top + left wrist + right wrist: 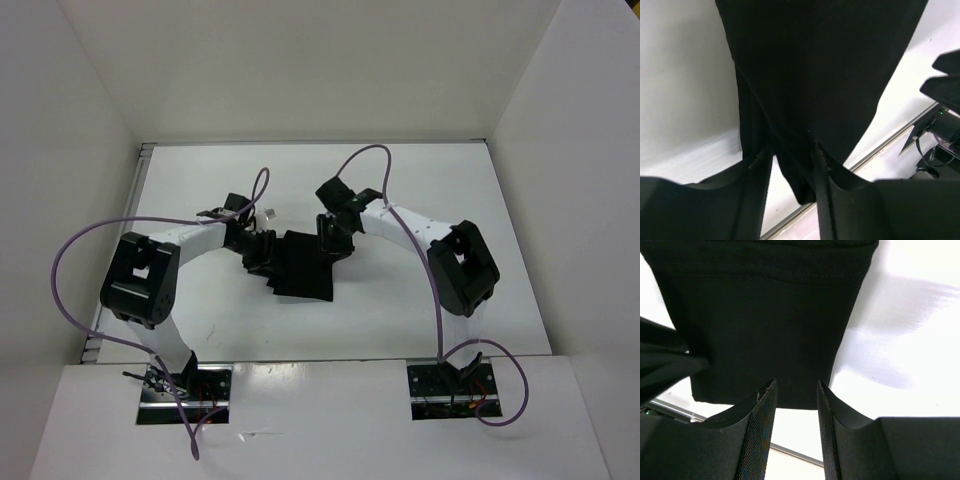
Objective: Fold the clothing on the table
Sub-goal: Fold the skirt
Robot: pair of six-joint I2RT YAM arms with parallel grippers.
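— Black clothing (302, 268) lies mid-table (420, 190), folded small between both grippers.
— Left gripper (792, 155) parted around cloth; right gripper (796, 387) parted, empty. Lifting could drag folds undone.

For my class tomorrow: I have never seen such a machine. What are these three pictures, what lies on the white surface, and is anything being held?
These are two robot arms bolted at the near edge of a white table. One picture looks down from above and behind them; the other two come from a camera on each wrist, so each shows its own two fingers at the bottom. Between the arms lies the clothing, a plain black garment, already bunched small. The left gripper has its jaws parted, with cloth between and over them; whether it pinches is unclear. The right gripper stands open at the garment's edge, holding nothing.
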